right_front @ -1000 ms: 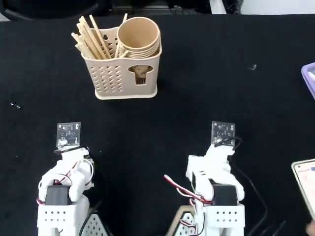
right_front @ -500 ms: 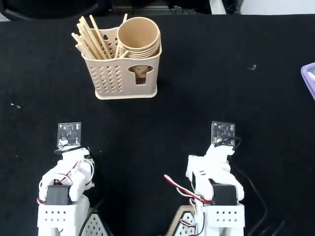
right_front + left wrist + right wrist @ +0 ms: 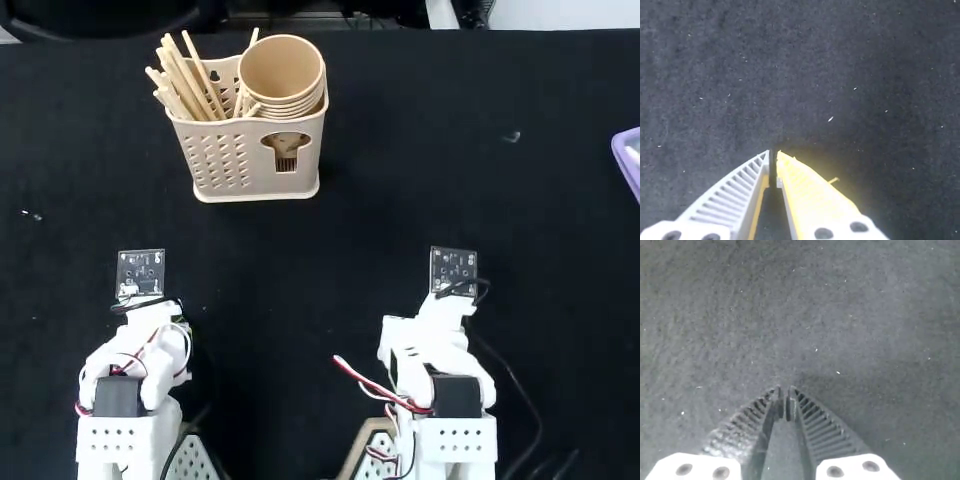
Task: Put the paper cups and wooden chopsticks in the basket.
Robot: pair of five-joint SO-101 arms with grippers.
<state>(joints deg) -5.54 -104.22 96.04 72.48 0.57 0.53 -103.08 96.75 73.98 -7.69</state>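
Nothing on the table shifts over the last second: the 2 arms stay parked, left gripper (image 3: 774,167) and right gripper (image 3: 785,402) closed and empty, while the paper cups (image 3: 283,70) and chopsticks (image 3: 185,80) stand in the basket (image 3: 255,160) well ahead of them, so the task looks finished.

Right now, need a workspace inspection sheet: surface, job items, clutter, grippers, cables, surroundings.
Surface: black cloth table, a few light specks.
Job's things: paper cups stacked in the basket, wooden chopsticks standing beside them in it.
Clutter: purple object at the table's right edge.
Grippers: left gripper shut, right gripper shut, both holding nothing.
Cables: red and white wires loose near the front edge.
Surroundings: dark shapes beyond the far edge, unclear.
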